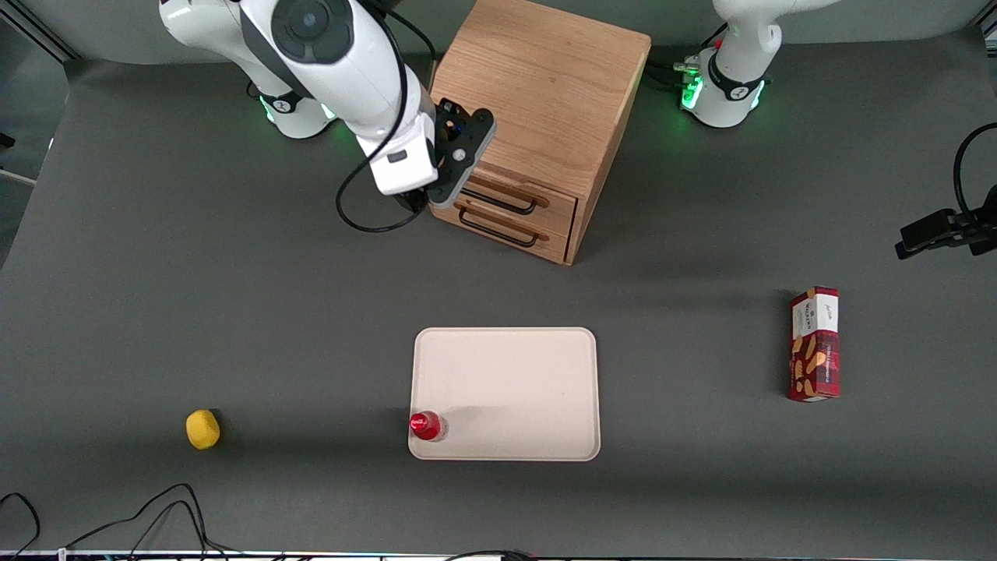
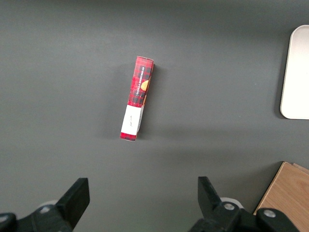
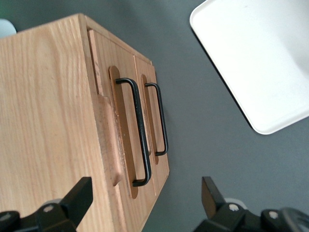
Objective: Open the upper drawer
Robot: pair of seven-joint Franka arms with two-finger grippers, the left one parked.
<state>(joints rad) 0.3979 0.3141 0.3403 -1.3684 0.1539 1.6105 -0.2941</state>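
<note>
The wooden cabinet (image 1: 545,86) stands at the back of the table with its two drawers facing the front camera at an angle. The upper drawer (image 1: 545,199) is light oak with a thin black bar handle (image 1: 506,204) and sits shut, flush with the matching drawer (image 1: 510,232) below it. My gripper (image 1: 417,202) hangs just off the cabinet's front corner on the working arm's side, well above drawer height. In the right wrist view the gripper (image 3: 146,193) is open, and the upper drawer's handle (image 3: 139,130) lies ahead of the fingers, untouched.
A cream tray (image 1: 506,343) lies in front of the cabinet, nearer the camera, with a red bottle (image 1: 427,425) on its near corner. A yellow fruit (image 1: 202,429) lies toward the working arm's end. A red biscuit box (image 1: 815,344) lies toward the parked arm's end.
</note>
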